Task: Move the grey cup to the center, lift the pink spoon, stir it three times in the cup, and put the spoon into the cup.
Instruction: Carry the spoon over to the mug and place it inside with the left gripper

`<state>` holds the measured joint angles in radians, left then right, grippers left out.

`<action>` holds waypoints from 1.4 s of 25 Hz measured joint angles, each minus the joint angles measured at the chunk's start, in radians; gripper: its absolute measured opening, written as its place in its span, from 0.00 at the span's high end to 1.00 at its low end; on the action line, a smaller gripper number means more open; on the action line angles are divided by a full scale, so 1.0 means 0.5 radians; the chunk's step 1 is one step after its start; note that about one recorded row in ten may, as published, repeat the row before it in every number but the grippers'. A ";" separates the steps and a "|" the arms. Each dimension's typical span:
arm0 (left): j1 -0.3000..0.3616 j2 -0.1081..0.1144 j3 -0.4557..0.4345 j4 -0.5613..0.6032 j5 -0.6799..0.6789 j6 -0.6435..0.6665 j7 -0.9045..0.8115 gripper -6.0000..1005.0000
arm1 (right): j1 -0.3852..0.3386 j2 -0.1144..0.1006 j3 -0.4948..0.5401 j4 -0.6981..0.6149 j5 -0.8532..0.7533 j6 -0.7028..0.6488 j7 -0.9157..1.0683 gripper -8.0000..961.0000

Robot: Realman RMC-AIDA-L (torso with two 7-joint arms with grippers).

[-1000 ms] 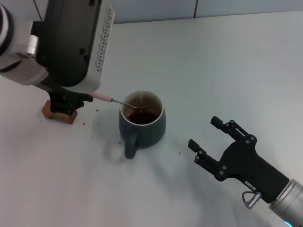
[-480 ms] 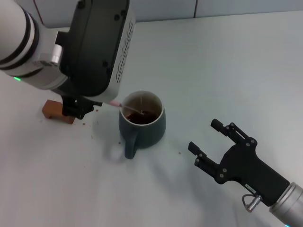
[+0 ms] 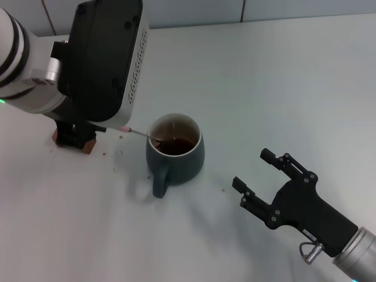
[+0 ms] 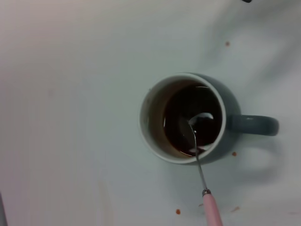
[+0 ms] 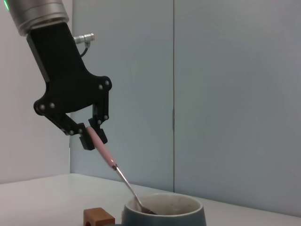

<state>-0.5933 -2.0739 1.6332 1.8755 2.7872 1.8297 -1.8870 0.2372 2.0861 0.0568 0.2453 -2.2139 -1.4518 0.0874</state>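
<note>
Left pincer (image 5: 89, 134) clenched on the pink spoon (image 5: 104, 151), bowl dipped in the grey cup (image 3: 175, 150) mid-bench (image 3: 282, 82). Stir gently, bowl submerged, clear of the rim. Right pincer (image 3: 263, 174) idle, released.

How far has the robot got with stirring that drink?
Done, it seems: the grey cup stands mid-table and the pink spoon is in it. In hand: the left pincer grips its handle, with the bowl dipped in the dark liquid. Left: finishing the stirs and releasing the spoon into the cup. The right pincer waits open nearby.
</note>
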 joint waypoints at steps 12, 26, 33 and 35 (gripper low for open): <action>-0.020 -0.009 0.163 -0.011 -0.077 -0.145 -0.026 0.87 | -0.005 -0.003 0.000 0.003 -0.007 -0.001 0.000 0.21; 0.022 0.000 0.124 0.008 0.034 -0.122 -0.043 0.87 | 0.007 -0.005 0.000 0.003 -0.008 0.009 0.000 0.21; -0.013 -0.008 0.206 -0.002 -0.006 -0.212 -0.039 0.85 | 0.005 -0.006 0.002 0.000 -0.005 0.006 0.000 0.21; -0.017 -0.009 0.242 0.003 -0.023 -0.217 -0.045 0.85 | 0.006 -0.006 0.002 0.001 -0.005 0.006 0.000 0.21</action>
<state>-0.6020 -2.0783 1.7544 1.8768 2.7756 1.7211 -1.9094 0.2399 2.0831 0.0577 0.2459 -2.2163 -1.4488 0.0874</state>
